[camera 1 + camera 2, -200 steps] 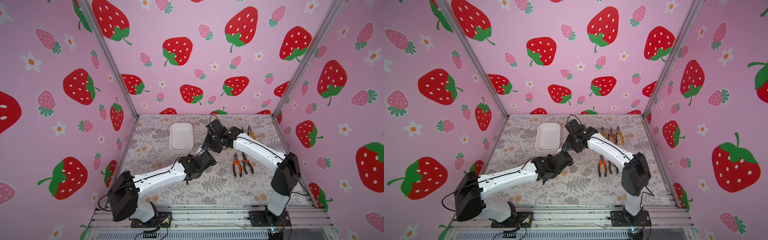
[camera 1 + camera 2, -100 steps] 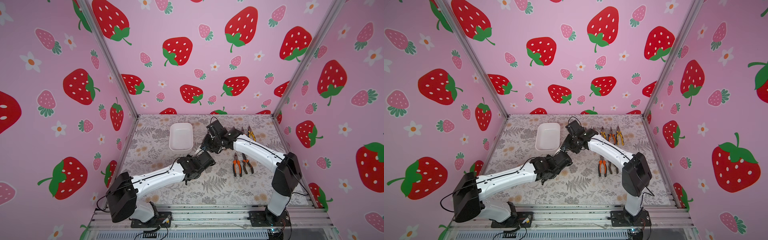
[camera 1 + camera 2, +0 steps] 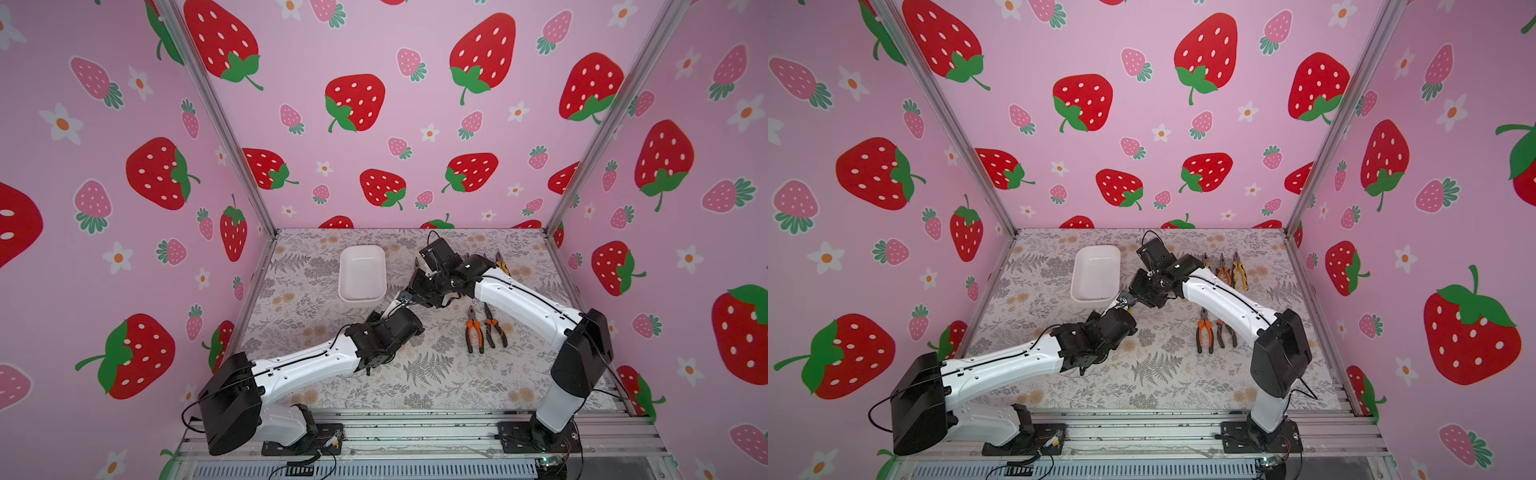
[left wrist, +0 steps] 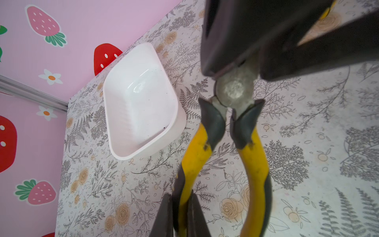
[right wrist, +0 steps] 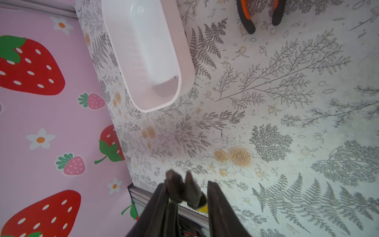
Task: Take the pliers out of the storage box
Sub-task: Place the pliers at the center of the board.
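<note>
The white storage box point(image 3: 361, 274) point(image 3: 1096, 274) point(image 4: 139, 102) point(image 5: 147, 51) stands empty at the back left of the floral mat. Just off its front right corner a yellow-and-black pair of pliers point(image 3: 401, 300) point(image 3: 1123, 300) point(image 4: 233, 92) point(image 5: 180, 188) hangs above the mat between both arms. My left gripper point(image 3: 395, 309) point(image 4: 180, 195) is shut on one yellow handle, and the other handle hangs free. My right gripper point(image 3: 409, 291) point(image 5: 186, 183) has its fingers partly open round the pliers' dark head, whose tips stand slightly apart.
Two orange-and-black pliers point(image 3: 473, 328) point(image 3: 1204, 332) lie side by side on the mat to the right. More pliers point(image 3: 1223, 270) lie in a row at the back right behind my right arm. Pink strawberry walls close in three sides.
My left arm has drawn back slightly toward the front, and my right gripper has moved a little to the right. The pliers stay between the two grippers.
</note>
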